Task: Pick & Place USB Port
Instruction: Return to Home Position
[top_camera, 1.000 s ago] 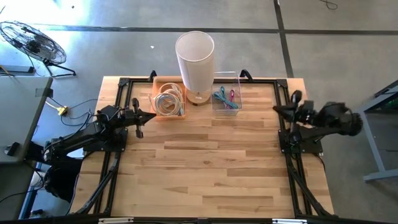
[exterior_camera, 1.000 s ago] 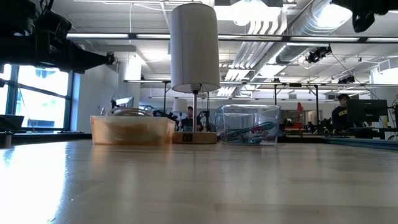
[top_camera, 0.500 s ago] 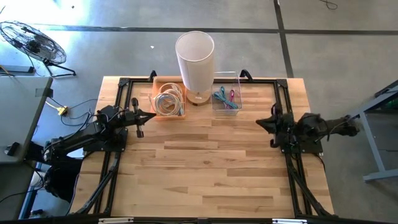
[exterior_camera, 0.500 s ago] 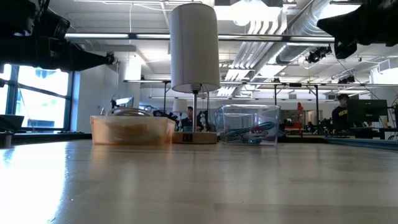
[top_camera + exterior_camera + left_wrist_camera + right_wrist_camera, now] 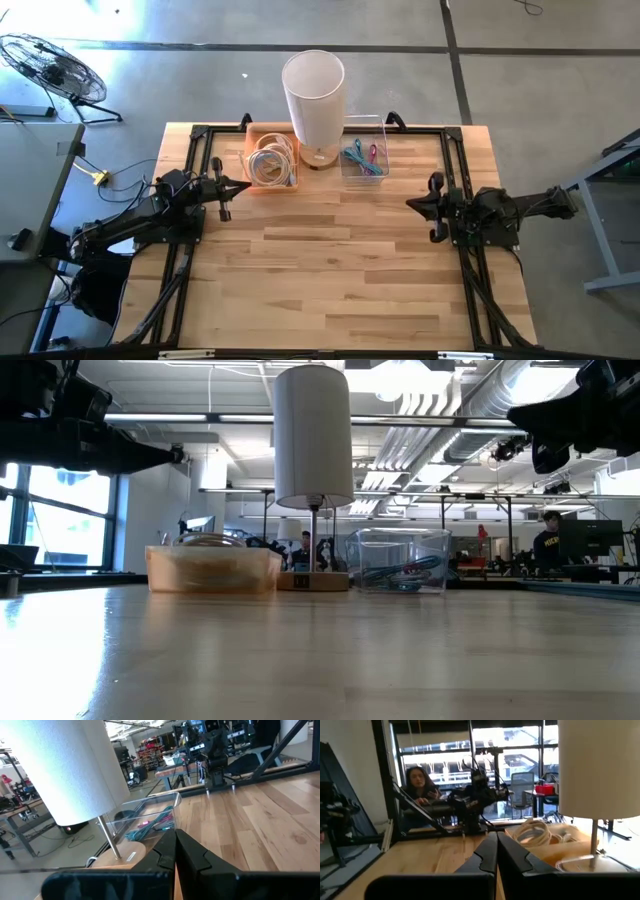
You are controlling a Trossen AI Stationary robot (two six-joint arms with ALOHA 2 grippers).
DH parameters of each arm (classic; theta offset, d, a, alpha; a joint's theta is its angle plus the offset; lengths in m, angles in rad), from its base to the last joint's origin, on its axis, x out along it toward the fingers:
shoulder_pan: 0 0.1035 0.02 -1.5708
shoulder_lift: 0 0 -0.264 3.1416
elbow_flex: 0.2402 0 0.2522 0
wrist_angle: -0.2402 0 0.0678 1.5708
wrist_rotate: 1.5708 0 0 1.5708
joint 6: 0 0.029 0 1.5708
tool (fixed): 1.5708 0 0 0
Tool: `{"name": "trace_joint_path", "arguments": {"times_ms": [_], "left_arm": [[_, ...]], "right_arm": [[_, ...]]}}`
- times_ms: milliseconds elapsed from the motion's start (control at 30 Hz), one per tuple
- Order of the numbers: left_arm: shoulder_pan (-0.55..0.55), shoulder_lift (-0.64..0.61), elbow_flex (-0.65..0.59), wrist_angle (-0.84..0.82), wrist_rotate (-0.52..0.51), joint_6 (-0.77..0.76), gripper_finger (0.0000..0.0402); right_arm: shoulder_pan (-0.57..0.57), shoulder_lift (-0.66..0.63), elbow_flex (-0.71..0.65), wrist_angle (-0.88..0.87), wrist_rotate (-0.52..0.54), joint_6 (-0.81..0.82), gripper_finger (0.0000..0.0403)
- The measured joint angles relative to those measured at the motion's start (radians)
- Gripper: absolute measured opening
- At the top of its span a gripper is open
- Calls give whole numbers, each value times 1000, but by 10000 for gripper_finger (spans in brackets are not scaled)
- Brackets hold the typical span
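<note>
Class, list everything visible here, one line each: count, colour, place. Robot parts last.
table: one, light wood, under everything
lamp: one, white shade, far edge, between the bins
orange bin: one, orange, beside lamp, left arm's side
white cables: coiled bundle, count unclear, in orange bin
transparent bin: one, clear, beside lamp, right arm's side
coloured cables: few, teal and pink, in transparent bin
fan: one, dark, on floor off table's left far corner
people: at least two, in room beyond table
left gripper: one, dark, jaws shut, over table's left side
right gripper: one, dark, jaws shut, over table's right side
</note>
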Motion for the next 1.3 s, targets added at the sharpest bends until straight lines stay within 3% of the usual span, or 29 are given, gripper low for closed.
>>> {"name": "trace_joint_path", "arguments": {"times_ms": [567,1000,1300], "left_arm": [[0,0,0,0,-1,3,0],[0,0,0,0,-2,3,0],[0,0,0,0,-4,3,0]], "right_arm": [[-98,1,-2,-112,-12,-45,0],[-227,1,-3,-120,-150,-33,0],[-232,16,-3,-142,-91,63,0]]}}
